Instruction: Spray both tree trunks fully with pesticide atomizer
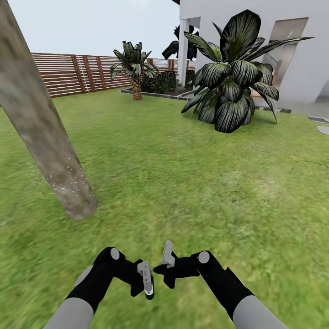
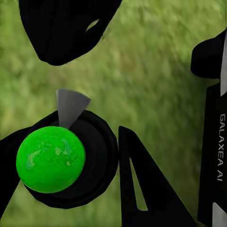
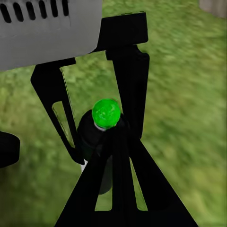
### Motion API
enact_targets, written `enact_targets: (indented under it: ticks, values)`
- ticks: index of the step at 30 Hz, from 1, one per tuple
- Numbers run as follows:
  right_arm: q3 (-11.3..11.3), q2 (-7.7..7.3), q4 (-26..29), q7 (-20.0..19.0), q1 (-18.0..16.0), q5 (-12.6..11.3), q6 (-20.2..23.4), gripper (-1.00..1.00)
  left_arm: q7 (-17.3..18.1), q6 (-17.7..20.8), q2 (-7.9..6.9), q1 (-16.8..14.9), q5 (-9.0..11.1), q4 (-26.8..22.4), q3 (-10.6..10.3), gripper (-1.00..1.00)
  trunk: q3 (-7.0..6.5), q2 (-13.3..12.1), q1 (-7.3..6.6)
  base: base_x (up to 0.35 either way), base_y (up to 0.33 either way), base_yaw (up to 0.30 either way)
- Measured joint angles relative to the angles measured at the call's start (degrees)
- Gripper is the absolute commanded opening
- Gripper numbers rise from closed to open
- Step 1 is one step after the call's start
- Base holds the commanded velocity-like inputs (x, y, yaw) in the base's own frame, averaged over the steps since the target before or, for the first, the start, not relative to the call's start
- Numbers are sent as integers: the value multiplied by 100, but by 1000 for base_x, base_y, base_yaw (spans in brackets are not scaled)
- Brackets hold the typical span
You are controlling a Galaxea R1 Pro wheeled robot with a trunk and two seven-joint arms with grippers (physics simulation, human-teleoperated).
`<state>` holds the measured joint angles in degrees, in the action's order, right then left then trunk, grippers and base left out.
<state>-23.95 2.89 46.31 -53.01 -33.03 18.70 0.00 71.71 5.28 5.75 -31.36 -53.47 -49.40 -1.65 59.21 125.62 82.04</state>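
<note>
The atomizer (image 3: pixel 100 142), black with a green cap, is pinched in the left pincer, close beside the right pincer, whose state cannot be told. Ahead-left, one trunk (image 1: pixel 43 137) is speckled with pesticide (image 1: pixel 64 180) low down only; coverage seems unfinished.

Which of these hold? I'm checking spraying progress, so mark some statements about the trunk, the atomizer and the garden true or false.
1. White pesticide specks dot the lower part of the tree trunk in the head view. True.
2. The atomizer's round cap is red. False: the cap of the atomizer is bright green.
3. The atomizer lies on the grass, away from both arms. False: it sits between the fingers of the left gripper.
4. A brown slatted fence borders the far side of the lawn. True.
</note>
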Motion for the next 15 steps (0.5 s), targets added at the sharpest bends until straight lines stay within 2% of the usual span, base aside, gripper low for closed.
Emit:
enact_targets:
  ticks: [15]
  values:
    - [0, 0, 2, -4, 0, 0, 0, -100, 8, -11, 39, -61, 38, 9, 8, -100, 0, 0, 0, 0, 0, 0]
